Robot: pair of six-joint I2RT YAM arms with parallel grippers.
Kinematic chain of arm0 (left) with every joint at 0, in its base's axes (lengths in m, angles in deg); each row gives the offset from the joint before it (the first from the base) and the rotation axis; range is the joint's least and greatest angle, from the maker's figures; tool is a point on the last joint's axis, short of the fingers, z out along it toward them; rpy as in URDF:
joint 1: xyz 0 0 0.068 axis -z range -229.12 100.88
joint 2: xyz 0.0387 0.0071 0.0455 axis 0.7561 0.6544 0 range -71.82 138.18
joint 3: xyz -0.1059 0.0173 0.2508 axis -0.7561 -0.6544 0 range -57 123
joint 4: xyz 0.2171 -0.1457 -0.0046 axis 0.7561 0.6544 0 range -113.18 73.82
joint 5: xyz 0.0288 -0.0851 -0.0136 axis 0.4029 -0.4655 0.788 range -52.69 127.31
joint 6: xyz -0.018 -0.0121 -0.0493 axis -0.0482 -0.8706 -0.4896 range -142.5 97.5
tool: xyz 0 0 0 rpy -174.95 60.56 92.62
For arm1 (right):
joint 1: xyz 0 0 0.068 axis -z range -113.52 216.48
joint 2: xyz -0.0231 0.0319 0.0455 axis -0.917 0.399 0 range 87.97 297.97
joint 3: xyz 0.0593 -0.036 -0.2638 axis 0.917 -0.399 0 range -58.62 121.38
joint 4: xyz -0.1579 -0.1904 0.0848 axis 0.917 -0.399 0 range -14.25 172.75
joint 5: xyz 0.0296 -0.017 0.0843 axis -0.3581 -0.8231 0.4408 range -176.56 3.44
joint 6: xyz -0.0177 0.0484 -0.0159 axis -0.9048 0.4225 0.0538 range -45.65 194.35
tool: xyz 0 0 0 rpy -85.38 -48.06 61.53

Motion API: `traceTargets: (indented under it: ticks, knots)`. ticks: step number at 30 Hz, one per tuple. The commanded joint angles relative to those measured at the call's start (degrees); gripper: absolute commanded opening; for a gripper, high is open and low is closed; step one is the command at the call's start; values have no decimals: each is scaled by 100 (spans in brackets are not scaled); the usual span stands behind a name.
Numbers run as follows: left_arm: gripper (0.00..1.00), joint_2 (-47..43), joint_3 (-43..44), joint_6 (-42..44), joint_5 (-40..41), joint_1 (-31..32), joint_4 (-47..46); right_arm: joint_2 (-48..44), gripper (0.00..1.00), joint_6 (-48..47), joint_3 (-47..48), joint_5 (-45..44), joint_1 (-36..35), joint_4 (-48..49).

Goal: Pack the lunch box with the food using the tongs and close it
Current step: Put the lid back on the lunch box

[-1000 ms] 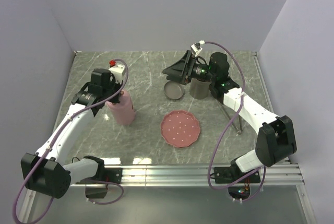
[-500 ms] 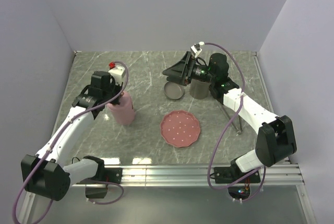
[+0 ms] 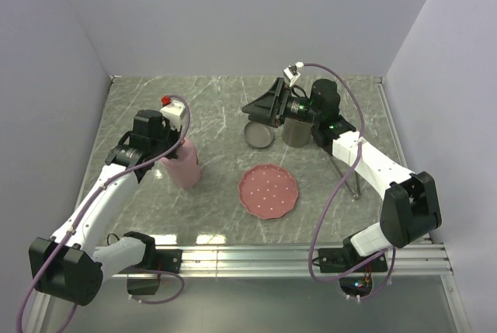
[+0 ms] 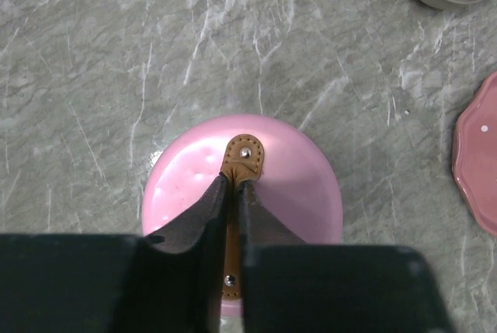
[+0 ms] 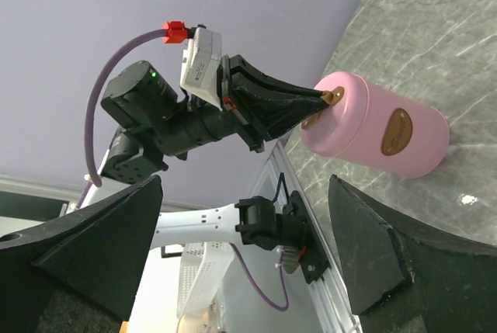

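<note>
Two grippers in view; my left gripper (image 4: pixel 232 185) sits atop the upright pink lunch box (image 4: pixel 299 185), fingers straddling its tan lid strap (image 4: pixel 244 154), can't tell if pinching; my right gripper (image 5: pixel 245 182) gapes wide, holding nothing, well apart from the box.

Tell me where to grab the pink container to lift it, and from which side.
Grip the tan strap across the top of the pink container, coming straight down from above. The container stands upright, its body looks too wide for the jaws, and the strap is narrow; the left gripper straddles it.
</note>
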Motion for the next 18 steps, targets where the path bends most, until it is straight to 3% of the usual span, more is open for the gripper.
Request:
traceTargets:
  ticks: [1,2,5,9,14,18]
  knots:
    - [14,133,-18,14,-324,16,594,-185,94,-259,179,68,54,-47]
    - [26,98,-9,14,-395,16,594,-185,95,-337,197,77,54,-65]
    - [39,-43,105,-74,-474,16,655,-229,96,-557,302,69,72,-205]
    - [44,-34,413,-83,-325,16,813,-282,98,-742,399,51,107,-399]
    - [64,-61,940,-66,-281,16,892,-291,98,-1215,592,77,160,-785]
    - [72,27,1327,-48,-316,16,954,-229,98,-2032,979,103,177,-1584]
